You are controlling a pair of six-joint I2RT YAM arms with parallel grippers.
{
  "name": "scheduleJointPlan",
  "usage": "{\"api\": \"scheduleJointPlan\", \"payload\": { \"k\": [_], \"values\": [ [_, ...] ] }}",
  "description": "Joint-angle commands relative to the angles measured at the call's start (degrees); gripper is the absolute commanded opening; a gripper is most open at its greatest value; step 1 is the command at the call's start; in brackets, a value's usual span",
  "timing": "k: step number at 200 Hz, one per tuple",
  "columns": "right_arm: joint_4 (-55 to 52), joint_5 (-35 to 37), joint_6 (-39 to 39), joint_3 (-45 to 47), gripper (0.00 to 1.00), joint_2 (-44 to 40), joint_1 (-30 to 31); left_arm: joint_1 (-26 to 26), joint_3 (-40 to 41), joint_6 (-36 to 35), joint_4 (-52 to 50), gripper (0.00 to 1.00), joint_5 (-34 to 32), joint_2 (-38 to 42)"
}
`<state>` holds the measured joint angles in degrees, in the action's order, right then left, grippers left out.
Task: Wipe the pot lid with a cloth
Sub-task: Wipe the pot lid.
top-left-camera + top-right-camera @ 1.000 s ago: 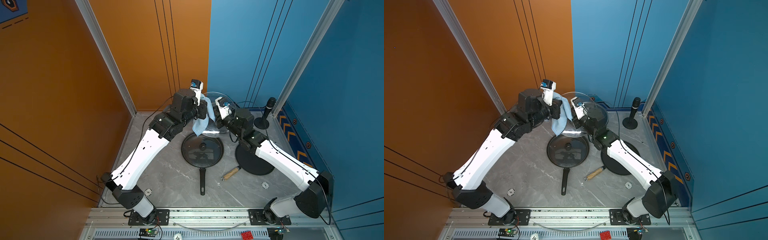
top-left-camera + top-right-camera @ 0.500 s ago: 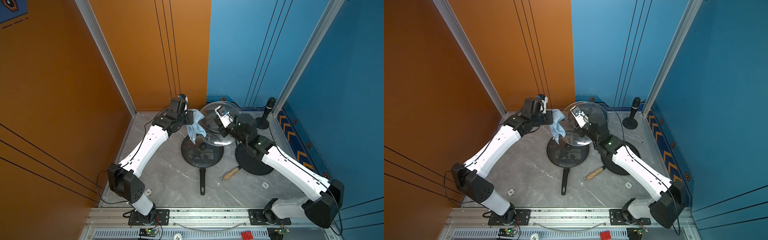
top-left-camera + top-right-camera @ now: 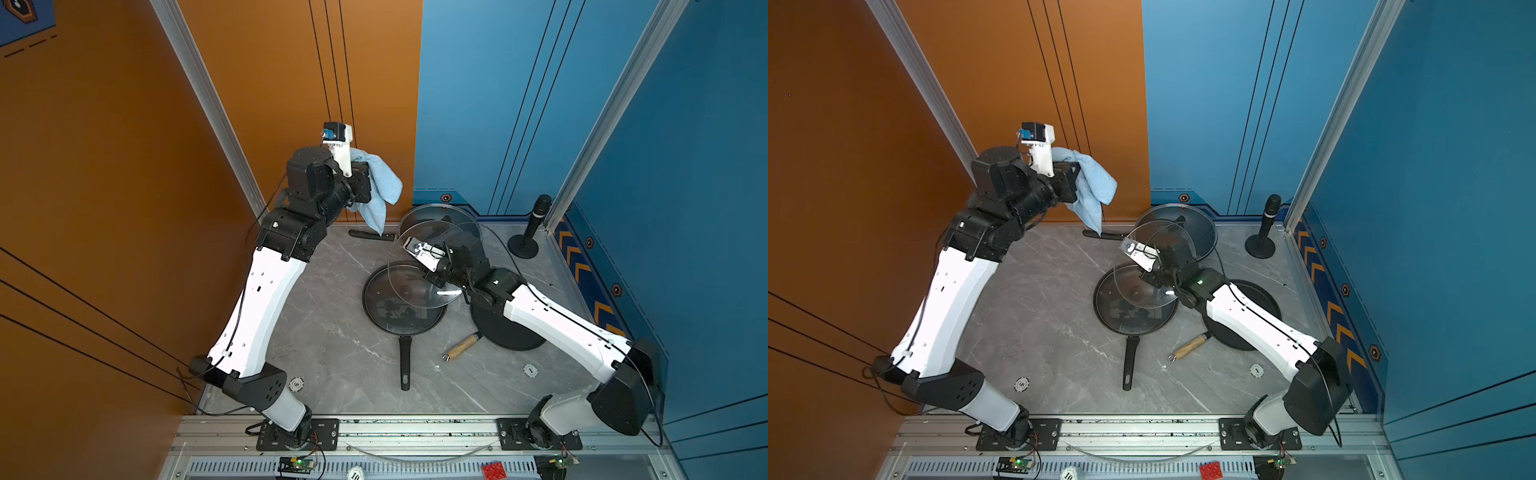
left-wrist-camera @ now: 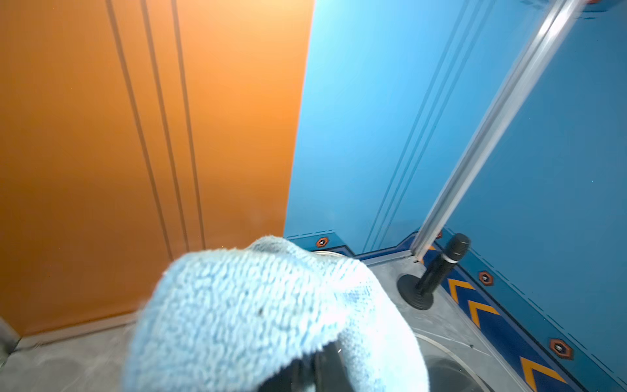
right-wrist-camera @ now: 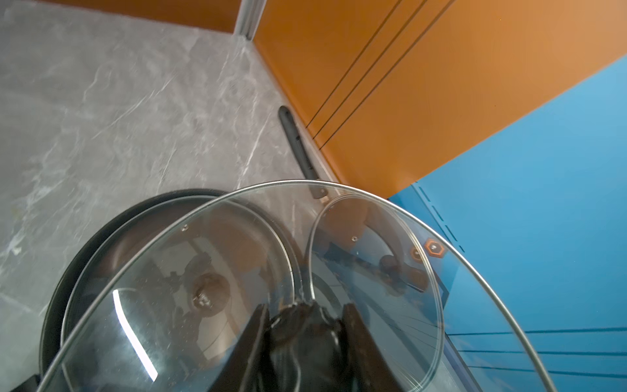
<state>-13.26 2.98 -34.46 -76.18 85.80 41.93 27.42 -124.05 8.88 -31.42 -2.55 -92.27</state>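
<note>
From 7 to 10 o'clock the tabletop (image 3: 316,324) lies bare, leaving open room to pass. At the centre a lidded frying pan (image 3: 405,355) blocks the way, its handle pointing to 6 o'clock. The pot lid (image 3: 403,270) is held tilted in the air over the pan's far edge. A second lidded pan (image 3: 440,210) fills 12 o'clock, a microphone stand (image 3: 528,237) stands at 2 o'clock, and a flat black pan (image 3: 507,338) lies at 3 o'clock. The cloth (image 3: 378,187) hangs above 11 o'clock.

Bright, even light; wrist pictures softer.
Both top views are sharp to me, with only soft shadows on the floor (image 3: 332,340). I see a white glare streak on the lid (image 5: 237,258), and the near cloth (image 4: 254,305) and the post (image 4: 488,135) are blurred.
</note>
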Motion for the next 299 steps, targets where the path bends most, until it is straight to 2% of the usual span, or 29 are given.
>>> {"api": "scheduleJointPlan", "payload": {
  "k": [1,33,66,85,115,151,167,182,205,234,252,283,299],
  "values": [
    [0.87,-0.28,-8.21,-5.54,0.0,0.78,2.18,7.12,-1.84,-9.46,-0.94,0.0,6.41,-5.63],
    [-0.71,2.48,-15.69,-7.91,0.0,4.1,5.01,12.25,-4.62,-11.91,-0.93,0.0,16.2,-11.92],
    [2.07,4.4,-17.52,-7.48,0.0,4.16,5.74,12.74,-4.0,-9.9,-1.23,0.0,18.96,-14.55],
    [6.05,6.71,-17.74,-5.32,0.0,3.27,5.66,12.92,0.23,-9.46,-1.2,0.0,17.57,-14.07],
    [9.7,8.18,-14.94,-2.01,0.0,0.64,4.09,11.79,8.96,-7.31,0.35,0.0,10.29,-9.99],
    [12.09,7.82,-11.9,1.58,0.0,-2.55,2.6,4.07,22.95,3.63,12.69,0.0,9.9,-2.18],
    [12.29,7.58,-10.9,2.3,0.0,-3.64,1.89,1.67,26.54,5.7,13.89,0.0,6.76,0.33],
    [12.22,7.19,-10.32,2.75,0.0,-4.18,1.26,0.97,27.25,5.11,12.85,0.0,5.73,2.13],
    [12.5,6.72,-10.13,2.97,0.0,-4.58,1.11,2.5,26.26,2.35,12.36,0.0,10.29,2.93],
    [12.89,6.14,-10.6,2.11,0.0,-3.77,1.73,6.69,20.75,-1.82,8.86,0.0,17.09,-1.11],
    [13.24,6.27,-11.73,1.78,0.0,-3.14,2.61,8.68,18.14,-2.68,7.47,0.0,19.07,-3.96],
    [15.56,7.94,-11.16,2.37,0.0,-3.12,2.98,7.55,20.33,-0.04,7.33,0.0,14.81,-5.32],
    [17.58,8.41,-9.81,3.9,0.0,-4.12,2.76,6.03,24.3,0.47,7.43,0.0,7.79,-4.63]
  ]
}}
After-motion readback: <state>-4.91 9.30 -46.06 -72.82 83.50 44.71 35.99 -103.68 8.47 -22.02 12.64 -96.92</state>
